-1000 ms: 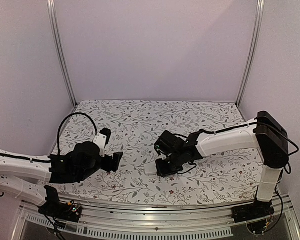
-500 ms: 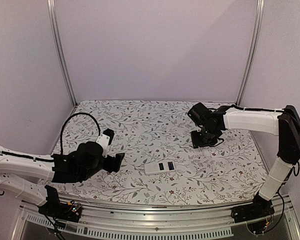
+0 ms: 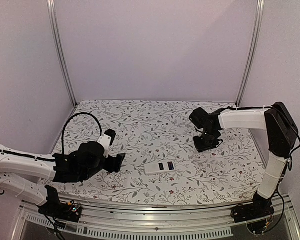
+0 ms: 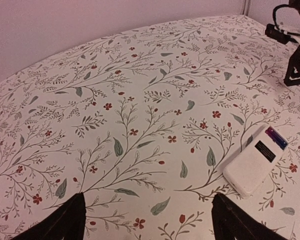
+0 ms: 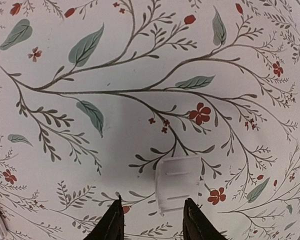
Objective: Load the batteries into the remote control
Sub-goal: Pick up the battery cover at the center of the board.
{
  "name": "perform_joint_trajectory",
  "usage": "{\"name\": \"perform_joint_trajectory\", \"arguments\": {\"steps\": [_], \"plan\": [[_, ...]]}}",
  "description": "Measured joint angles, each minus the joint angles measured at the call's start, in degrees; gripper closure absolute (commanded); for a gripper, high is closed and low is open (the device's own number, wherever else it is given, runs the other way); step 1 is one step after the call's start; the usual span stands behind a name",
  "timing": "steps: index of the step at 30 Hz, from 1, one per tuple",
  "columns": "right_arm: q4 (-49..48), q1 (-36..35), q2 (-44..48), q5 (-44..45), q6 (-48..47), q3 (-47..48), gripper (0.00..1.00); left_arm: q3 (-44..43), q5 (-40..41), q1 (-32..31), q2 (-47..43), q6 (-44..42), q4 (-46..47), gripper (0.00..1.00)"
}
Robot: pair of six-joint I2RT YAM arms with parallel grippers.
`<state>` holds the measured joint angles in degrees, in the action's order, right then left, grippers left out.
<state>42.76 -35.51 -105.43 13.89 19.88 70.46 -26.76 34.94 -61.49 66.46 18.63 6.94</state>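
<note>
- Swung off the remote control [image 3: 160, 167] since a second ago, carrying the right hand [image 3: 208, 144] to the right rear of the worktop [image 3: 140, 120].
- Looks most of the way through: batteries [image 4: 265, 149] apparently seated in the slot of the remote control, lying back-up near mid-worktop; white cover [image 5: 177, 183] left to fit.
- Poised low over that cover, right hand parted to either side of it, gripping nothing.
- Resting low at the near left, left hand [image 3: 115, 162] spread wide, empty, facing the remote control.
</note>
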Motion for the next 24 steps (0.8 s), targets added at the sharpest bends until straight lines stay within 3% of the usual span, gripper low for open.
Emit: {"name": "perform_joint_trajectory", "arguments": {"steps": [10, 14, 17, 24], "plan": [[-1.77, 1.70, -2.56, -1.16, -2.60, -1.97, 0.77, 0.00, 0.02, 0.00, 0.00, 0.02, -0.07, 0.13], [-2.58, 1.81, -2.78, -1.22, -3.06, -2.25, 0.86, 0.00, 0.02, -0.02, 0.00, 0.00, -0.07, 0.13], [-2.93, 1.81, -2.86, -1.55, -3.15, -2.27, 0.99, 0.00, 0.02, -0.02, 0.00, 0.00, -0.13, 0.13], [-3.19, 1.81, -2.86, -2.64, -3.45, -2.27, 1.00, 0.00, 0.00, -0.02, -0.22, -0.04, -0.20, 0.13]]}}
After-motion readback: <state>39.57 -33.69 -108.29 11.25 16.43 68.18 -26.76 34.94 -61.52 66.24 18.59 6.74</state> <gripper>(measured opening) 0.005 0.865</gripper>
